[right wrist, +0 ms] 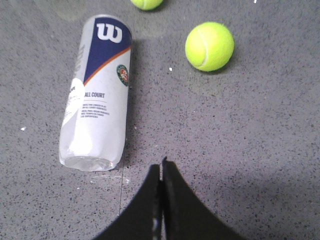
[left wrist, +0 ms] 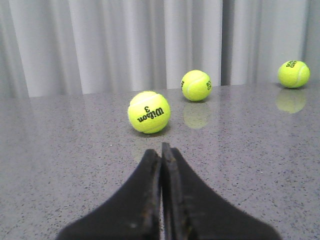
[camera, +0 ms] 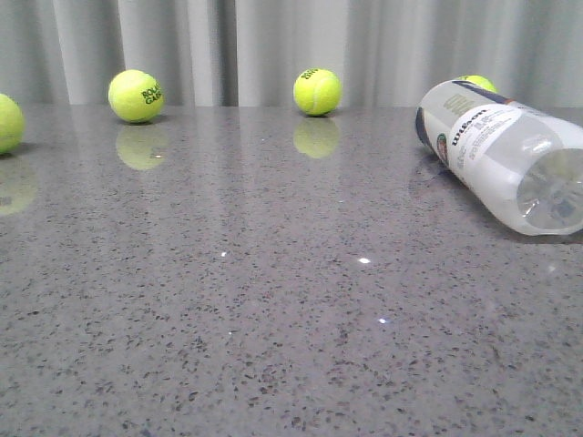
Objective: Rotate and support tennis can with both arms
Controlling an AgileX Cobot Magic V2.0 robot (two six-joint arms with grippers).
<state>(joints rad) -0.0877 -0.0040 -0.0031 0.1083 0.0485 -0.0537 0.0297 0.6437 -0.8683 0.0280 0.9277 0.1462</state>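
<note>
Grey speckled stone table [camera: 273, 346], pale pleated curtain [camera: 273, 45] behind — tennis can and loose balls.

Tennis can [camera: 499, 155] lies on its side at the table's right, clear end toward the front, Wilson label up; nothing touches it. One tennis ball [camera: 318, 91] and another [camera: 136, 96] sit by the curtain, a third [camera: 7, 123] at the left edge. Left gripper [left wrist: 161, 150] — fingers pressed together, empty, a Wilson 3 ball [left wrist: 148, 112] just ahead. Right gripper [right wrist: 161, 167] likewise closed and empty, near the can's clear end.
</note>
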